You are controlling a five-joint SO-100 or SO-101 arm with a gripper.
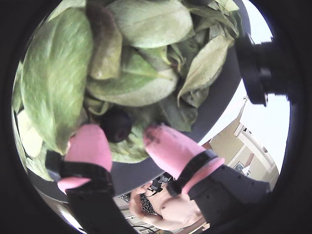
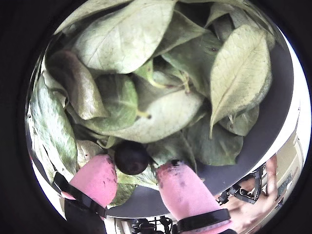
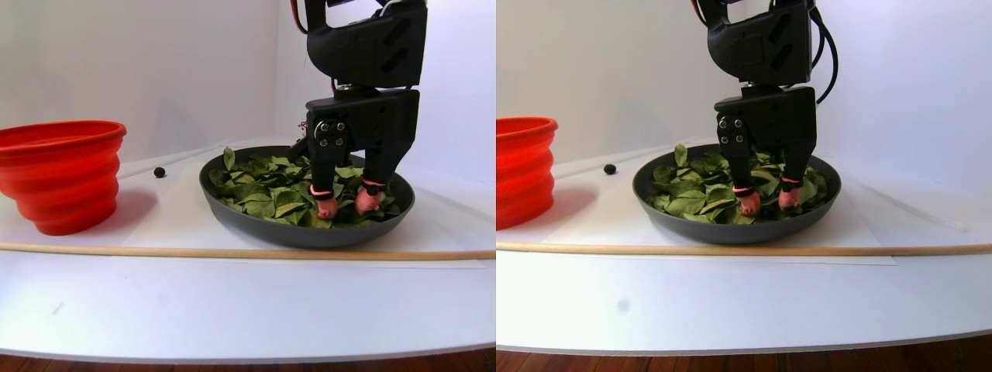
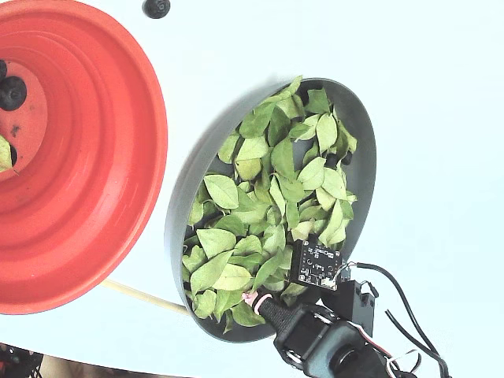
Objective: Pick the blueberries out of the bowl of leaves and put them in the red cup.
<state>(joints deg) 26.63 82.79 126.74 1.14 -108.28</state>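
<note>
- Down among the leaves (image 2: pixel 146 44) in the grey bowl (image 4: pixel 364 150), we see our hand (image 2: pixel 134 175) nearly shut, its pink fingers (image 2: pixel 183 192) either side of one dark blueberry (image 2: pixel 131 157) and closing on it.
- Beside the bowl stands the red cup (image 4: pixel 102 173), with berries (image 4: pixel 12 92) already on its bottom.
- One stray berry (image 3: pixel 160 172) lies on the white table (image 3: pixel 232 302) between cup and bowl.

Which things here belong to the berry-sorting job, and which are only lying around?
Part of the job:
- blueberry between the closing gripper fingers
- leaves
- bowl
- red cup, berries already inside
- stray berry on the table

Lying about:
- wooden stick
</note>
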